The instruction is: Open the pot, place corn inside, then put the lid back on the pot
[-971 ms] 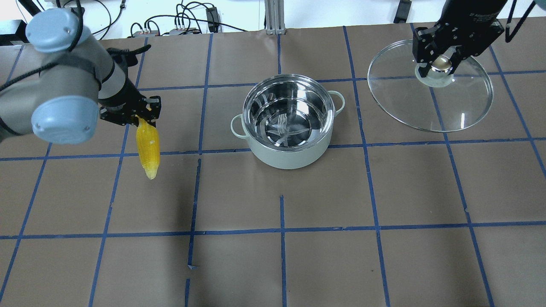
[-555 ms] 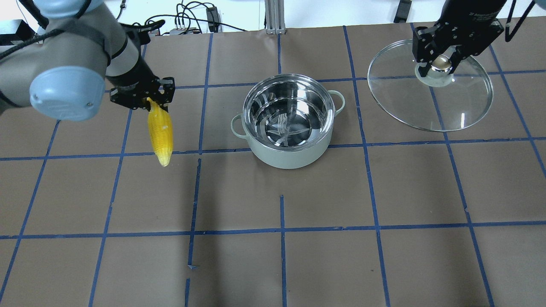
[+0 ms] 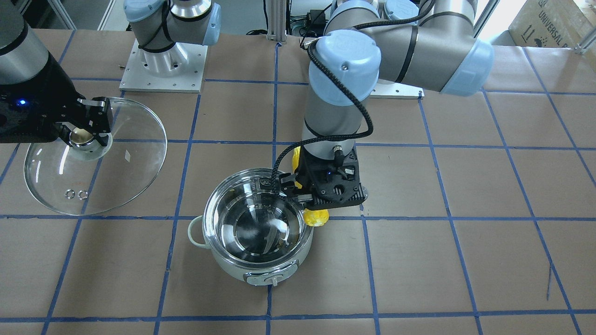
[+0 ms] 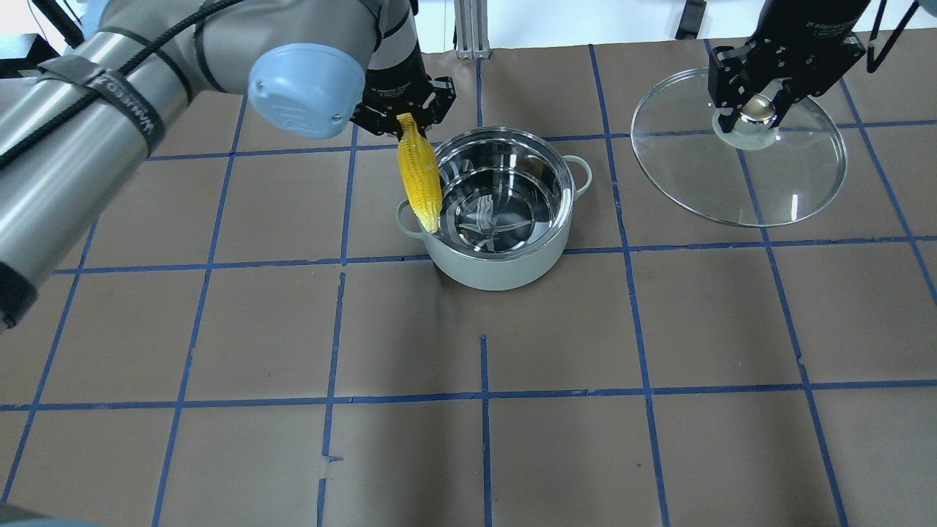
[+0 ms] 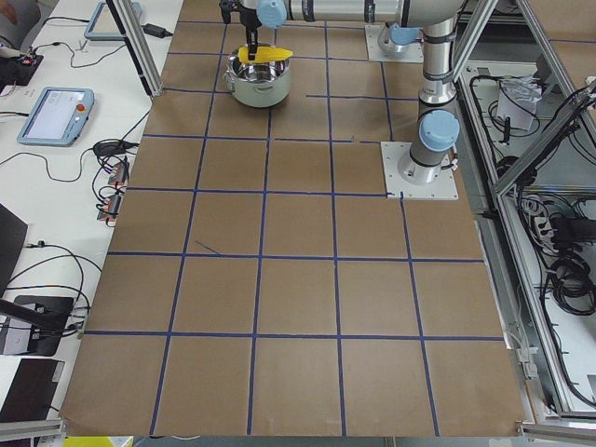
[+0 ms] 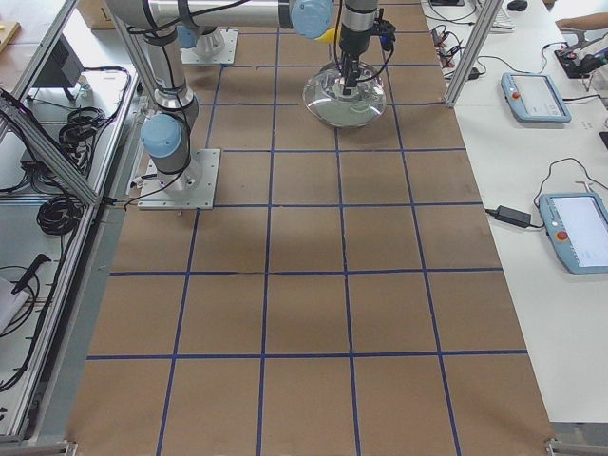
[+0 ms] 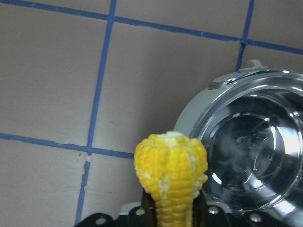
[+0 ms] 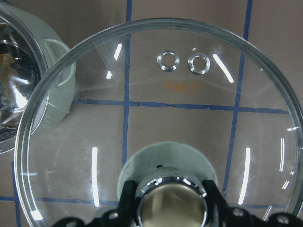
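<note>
While each arm holds its load, the table [image 4: 681,322], brown paper gridded with blue tape, carries the pot near its middle.

Left arm [image 4: 110,102]: reaches in from its own side to the pot's left edge.

Right arm [image 4: 805,22]: stands on the pot's right side, apart from it.

Lid [image 4: 790,183]: clear glass dome, off the pot and to its right, carried at a tilt. Its low edge is clear of the paper.

Pot [image 4: 498,267]: pale mint, upright, uncovered, steel interior showing reflections. Its control knob [image 3: 272,280] faces away from the robot.

Corn [image 4: 419,176]: yellow cob, held roughly level with one end toward the robot, clear of the table, right at the pot's left rim. Cannot tell whether the tip is inside the rim line or just outside it.

Left gripper [image 4: 403,121]: fingers closed onto the corn.

Right gripper [image 4: 756,110]: fingers clamped on either side of the lid knob [image 8: 166,203], chrome base visible between them.

Vent holes [image 8: 168,60]: two, metal-ringed, side by side near the lid rim farthest from the wrist camera.
</note>
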`<act>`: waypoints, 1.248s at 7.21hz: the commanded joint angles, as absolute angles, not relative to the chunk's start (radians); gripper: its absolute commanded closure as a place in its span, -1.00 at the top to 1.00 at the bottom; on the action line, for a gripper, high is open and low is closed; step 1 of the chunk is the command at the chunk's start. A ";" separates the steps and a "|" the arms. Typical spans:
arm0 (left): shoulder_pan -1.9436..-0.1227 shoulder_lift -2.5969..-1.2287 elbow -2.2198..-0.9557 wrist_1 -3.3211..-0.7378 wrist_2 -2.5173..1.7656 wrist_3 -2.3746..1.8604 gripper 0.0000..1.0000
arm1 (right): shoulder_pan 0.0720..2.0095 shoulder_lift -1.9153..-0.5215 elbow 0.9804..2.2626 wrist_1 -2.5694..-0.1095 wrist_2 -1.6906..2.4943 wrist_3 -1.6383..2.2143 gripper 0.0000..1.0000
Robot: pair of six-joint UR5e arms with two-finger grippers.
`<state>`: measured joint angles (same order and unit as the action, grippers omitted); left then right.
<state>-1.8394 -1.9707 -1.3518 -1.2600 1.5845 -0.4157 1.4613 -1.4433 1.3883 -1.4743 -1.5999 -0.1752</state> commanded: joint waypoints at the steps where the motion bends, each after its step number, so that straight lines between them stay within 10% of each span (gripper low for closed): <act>1: -1.884 -2.069 -1.318 -1.160 1.585 -0.422 -0.55 | 1.460 -1.443 1.388 -1.474 -1.600 -0.176 -0.85; 7: -1.904 -2.167 -1.319 -1.132 1.586 -0.504 -0.53 | 1.460 -1.443 1.388 -1.474 -1.600 -0.178 -0.84; 9: -1.913 -2.169 -1.316 -1.129 1.588 -0.526 -0.19 | 1.460 -1.443 1.388 -1.474 -1.600 -0.178 -0.84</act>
